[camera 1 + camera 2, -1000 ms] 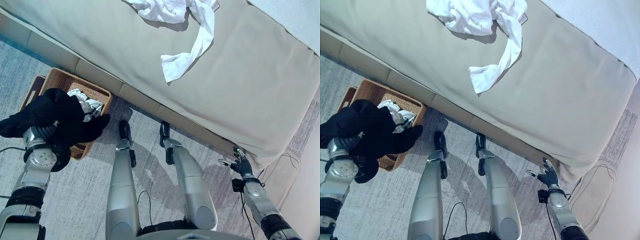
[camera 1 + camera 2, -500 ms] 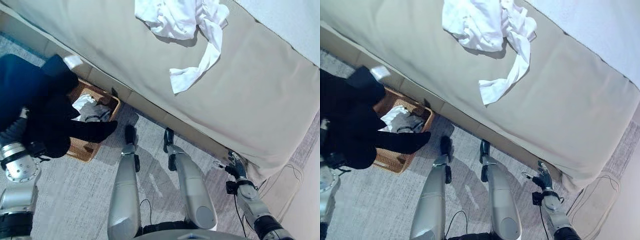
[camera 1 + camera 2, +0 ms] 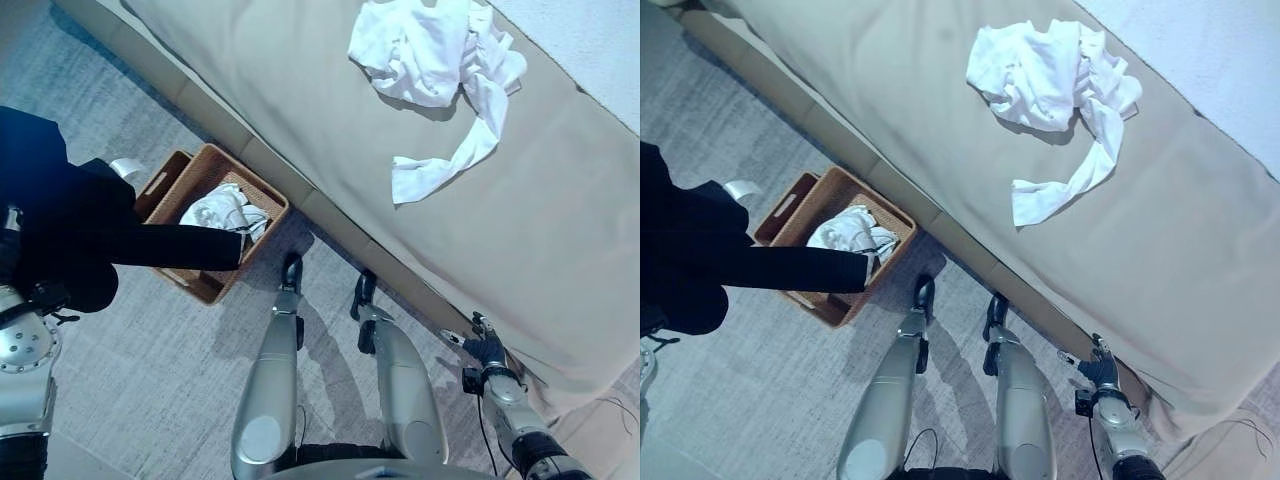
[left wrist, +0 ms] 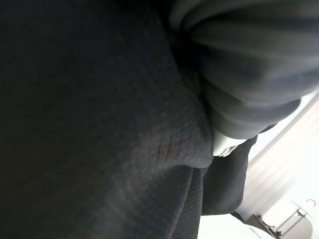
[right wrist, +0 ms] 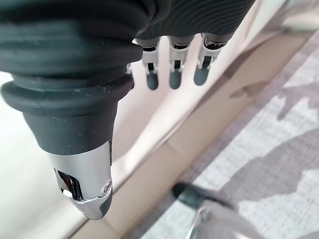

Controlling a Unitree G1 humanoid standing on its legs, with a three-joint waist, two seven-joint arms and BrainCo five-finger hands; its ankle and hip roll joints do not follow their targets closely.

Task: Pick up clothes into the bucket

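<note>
Black garment (image 3: 90, 235) draped over left hand.

Soft, even, cool daylight across the head views; no hard glare. The white clothes (image 3: 435, 60) on the bed (image 3: 560, 220) cast a faint shadow just beneath their folds. The basket (image 3: 215, 225) casts a dim shadow on the rug (image 3: 150, 360) beside it. The black garment (image 3: 70, 235) at left reads as a flat dark mass without detail. Left wrist view: dark cloth, bright washed-out patch in one corner. Right wrist view: hand (image 5: 172, 69) close and soft, background blurred, pale and bright.
</note>
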